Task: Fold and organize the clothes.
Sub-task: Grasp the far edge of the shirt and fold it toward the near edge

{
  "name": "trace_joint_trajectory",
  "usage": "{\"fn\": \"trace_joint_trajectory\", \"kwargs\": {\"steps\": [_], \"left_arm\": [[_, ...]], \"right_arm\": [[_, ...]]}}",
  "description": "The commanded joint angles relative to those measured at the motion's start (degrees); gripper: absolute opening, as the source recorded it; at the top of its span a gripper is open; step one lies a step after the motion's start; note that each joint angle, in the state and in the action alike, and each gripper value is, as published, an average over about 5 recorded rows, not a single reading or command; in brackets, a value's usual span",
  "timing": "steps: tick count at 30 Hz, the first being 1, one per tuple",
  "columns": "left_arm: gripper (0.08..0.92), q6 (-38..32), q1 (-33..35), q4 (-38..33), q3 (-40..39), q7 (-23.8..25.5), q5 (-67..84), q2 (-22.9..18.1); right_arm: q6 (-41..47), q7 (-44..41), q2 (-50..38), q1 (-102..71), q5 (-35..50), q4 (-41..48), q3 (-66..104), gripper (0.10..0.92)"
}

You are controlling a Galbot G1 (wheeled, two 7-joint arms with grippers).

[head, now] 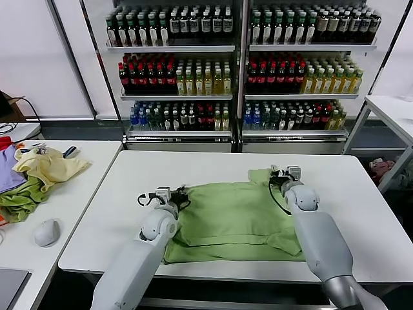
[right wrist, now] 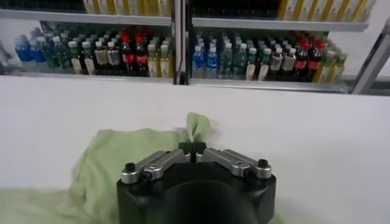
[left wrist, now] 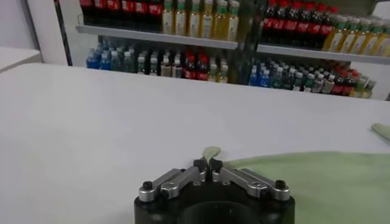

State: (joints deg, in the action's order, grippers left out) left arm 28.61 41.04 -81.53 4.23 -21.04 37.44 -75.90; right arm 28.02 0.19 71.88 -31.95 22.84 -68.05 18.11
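T-shirt (head: 232,219), light green, lies spread on my white worktop (head: 361,194), partly folded with its lower edge doubled. I have the left gripper (head: 173,192) at the shirt's far left corner, jaws fully closed and pinching a tab of the cloth. The right gripper (head: 279,173) sits at the far right sleeve, jaws also closed with green fabric sticking up between them. Bottle shelves (head: 239,45) stand behind; other garments (head: 39,171) lie on a side table (head: 77,206) to my left.
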Motion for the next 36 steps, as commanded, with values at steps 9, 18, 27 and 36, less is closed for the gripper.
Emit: {"fn": "trace_joint_trajectory", "kwargs": {"steps": [9,18,27,36], "left_arm": [[0.097,-1.52,13.22,-23.64,2.72,0.23,4.45,3.7],[0.097,-0.47,17.49,-27.11,4.45,0.7,7.01,7.73],[0.097,0.38,21.46,-28.35,4.33,2.09,4.39,9.81],[0.097,1.25,23.09,-28.54,3.57,3.38,-1.0,10.71]], "right_arm": [[1.22,2.05,-6.12,-20.44,5.96,-32.25,8.69,0.108],[2.33,2.24,-6.6,-31.5,6.37,-39.02,14.52,0.108],[3.44,2.44,-6.92,-37.22,5.89,-41.24,17.49,0.108],[4.59,2.76,-6.13,-38.71,3.47,-40.79,16.97,0.108]]}}
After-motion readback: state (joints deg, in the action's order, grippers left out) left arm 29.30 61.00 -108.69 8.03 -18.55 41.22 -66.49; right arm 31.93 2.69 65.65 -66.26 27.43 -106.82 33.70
